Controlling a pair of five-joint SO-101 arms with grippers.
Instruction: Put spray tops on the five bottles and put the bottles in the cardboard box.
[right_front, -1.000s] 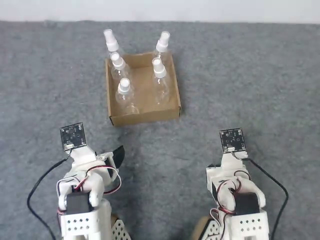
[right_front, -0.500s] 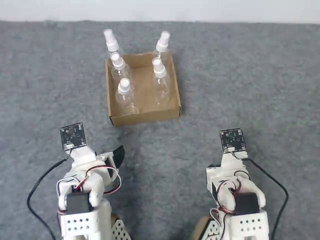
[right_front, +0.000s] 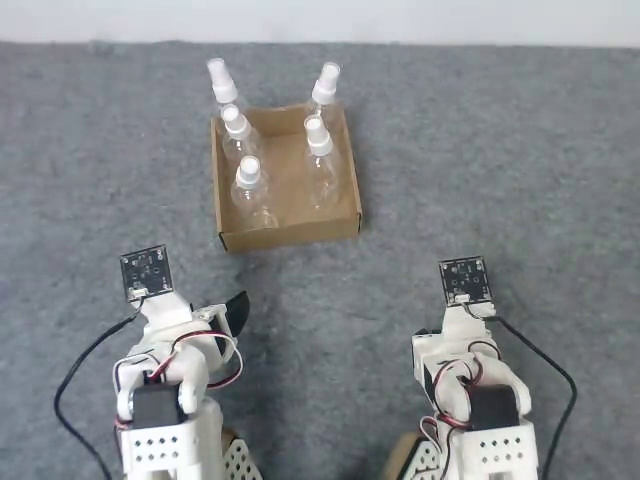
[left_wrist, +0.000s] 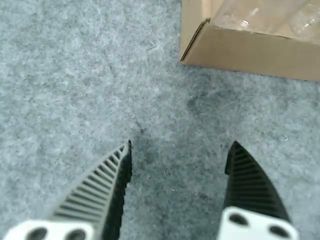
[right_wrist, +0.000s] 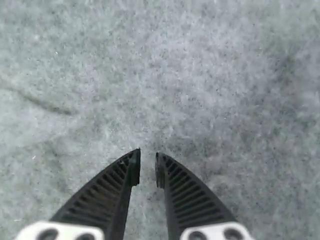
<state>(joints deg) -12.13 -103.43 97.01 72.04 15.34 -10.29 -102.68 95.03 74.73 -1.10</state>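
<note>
Jaws: L wide open, R all but closed, both empty. Two rear bottles (right_front: 222, 88) seem behind cardboard box (right_front: 290, 235); grip body, clear wall.

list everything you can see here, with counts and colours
bottles: five, clear, each with a white spray top; three stand in the cardboard box, two at its far edge, and I cannot tell whether those are inside or behind it
cardboard box: one, brown, open-topped, far middle of the table
table cover: one, grey, felt-like
cables: two, black, one beside each arm
arms: two, white with black parts, near edge
left tool: one, black ribbed fingers, open, over bare cover near a box corner
right tool: one, black ribbed fingers, closed to a narrow slit, over bare cover
</note>
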